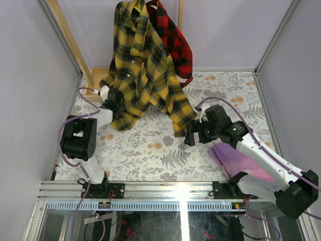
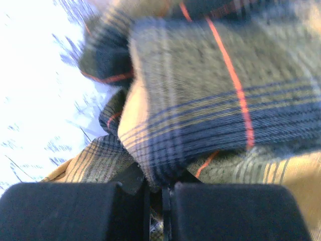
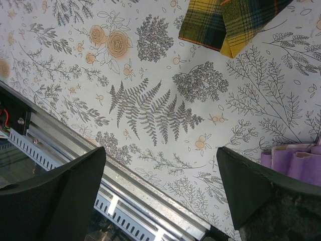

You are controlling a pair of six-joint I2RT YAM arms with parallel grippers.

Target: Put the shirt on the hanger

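Yellow-and-dark plaid flannel is counted once: one shirt (image 1: 143, 65) is seen hung high against the wooden rack frame (image 1: 70, 42) at the table's far edge, its hem and sleeves spilling onto the floral-printed table (image 1: 150, 150) toward the far-left corner, with one sleeve trailing to the middle. One red-and-black plaid shirt (image 1: 175, 42) is hung just behind it, touching it; any lettering on it cannot be read. One purple cloth (image 1: 241, 160) is laid near the right edge, partly under the right arm. Two arms are shown. The left arm is folded at the elbow near the left edge and stretched toward the far-left corner, where the left gripper (image 1: 116, 103) is set on the shirt's lower hem; in the left wrist view its jaws are pressed together with a fold of the plaid fabric (image 2: 210, 90) pinched between them. The right arm is extended diagonally from the near-right corner to the table's middle; the right gripper (image 3: 160, 186) is held above the bare print with jaws spread wide, holding nothing, the sleeve end (image 3: 225, 22) beyond them.
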